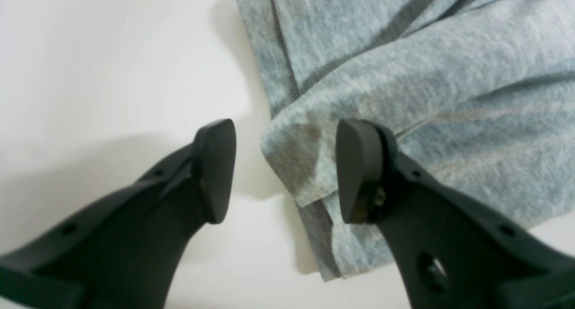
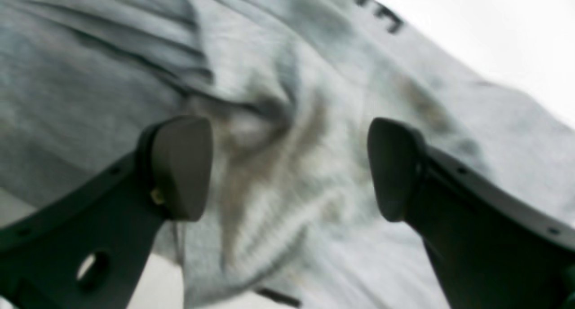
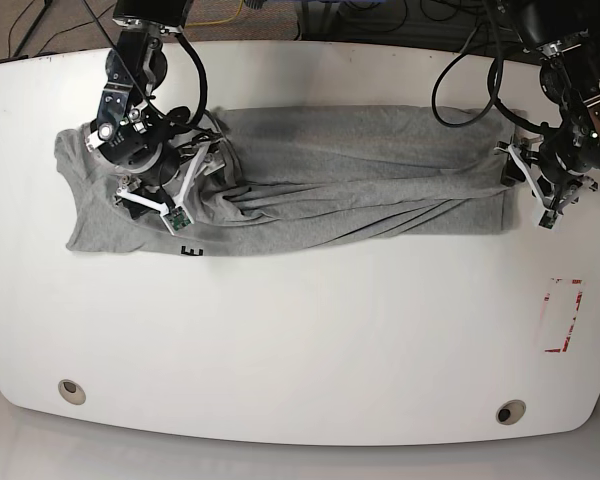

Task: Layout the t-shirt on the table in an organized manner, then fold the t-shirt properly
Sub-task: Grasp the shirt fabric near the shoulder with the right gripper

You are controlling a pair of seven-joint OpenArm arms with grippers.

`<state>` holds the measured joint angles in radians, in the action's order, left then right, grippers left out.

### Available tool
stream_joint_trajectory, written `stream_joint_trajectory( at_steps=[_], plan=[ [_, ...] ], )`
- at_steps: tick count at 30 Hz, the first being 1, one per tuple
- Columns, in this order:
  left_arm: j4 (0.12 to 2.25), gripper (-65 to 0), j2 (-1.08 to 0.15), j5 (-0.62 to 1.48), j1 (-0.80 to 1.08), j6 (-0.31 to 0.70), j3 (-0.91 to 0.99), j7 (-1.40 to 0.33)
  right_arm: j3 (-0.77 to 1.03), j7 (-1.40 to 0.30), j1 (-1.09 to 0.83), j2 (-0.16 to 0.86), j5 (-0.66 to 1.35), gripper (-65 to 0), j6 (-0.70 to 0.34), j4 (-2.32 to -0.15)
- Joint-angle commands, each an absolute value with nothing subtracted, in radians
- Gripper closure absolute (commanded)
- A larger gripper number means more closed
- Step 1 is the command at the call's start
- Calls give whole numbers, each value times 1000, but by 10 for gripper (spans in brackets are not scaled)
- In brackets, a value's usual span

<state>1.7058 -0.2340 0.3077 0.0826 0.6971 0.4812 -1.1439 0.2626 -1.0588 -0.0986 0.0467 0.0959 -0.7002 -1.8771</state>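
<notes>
Black left gripper angled down at the shirt's 3 o'clock end, jaws spread, released, a folded grey corner lying between the fingertips. Right gripper tipped over the 9 o'clock end, jaws wide, gripping nothing, bunched cloth beneath. Grey knit stretched sideways across the far half of the white table, creased lengthwise, black letters peeking at the near edge by 8 o'clock.

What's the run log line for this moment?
left gripper: open, at shirt edge | right gripper: open, over shirt | shirt: rumpled on table
</notes>
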Motion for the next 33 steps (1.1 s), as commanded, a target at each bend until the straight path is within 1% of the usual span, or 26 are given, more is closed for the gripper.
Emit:
stream_joint_trajectory(
  at_steps=[1, 4, 10, 14, 17, 19, 29, 33],
  plan=[
    [1719, -332, -248, 315, 70, 698, 484, -1129, 266, -1033, -67, 51, 101, -474, -698, -1845],
    [1719, -332, -248, 315, 70, 698, 484, -1129, 266, -1004, -58, 51, 101, -420, -698, -1790],
    [1719, -332, -249, 315, 71, 698, 489, -1129, 266, -934, -56, 56, 101, -254, -698, -1709],
    [1719, -332, -249, 315, 74, 698, 489, -1129, 266, -926, -59, 58, 101, -152, -698, -1693],
    [1721, -332, -249, 315, 76, 698, 489, -1129, 266, -926, -65, 58, 101, -97, -698, -1712],
    [1721, -332, -249, 315, 76, 698, 490, -1129, 266, -926, -81, 58, 101, -86, -698, -1733],
    [1721, -332, -249, 315, 77, 698, 490, -1129, 266, -1004, -139, 58, 101, -82, -698, -1903],
    [1721, -332, -249, 315, 77, 698, 490, -1129, 266, -1012, -157, 59, 101, -81, -698, -1936]
  ],
)
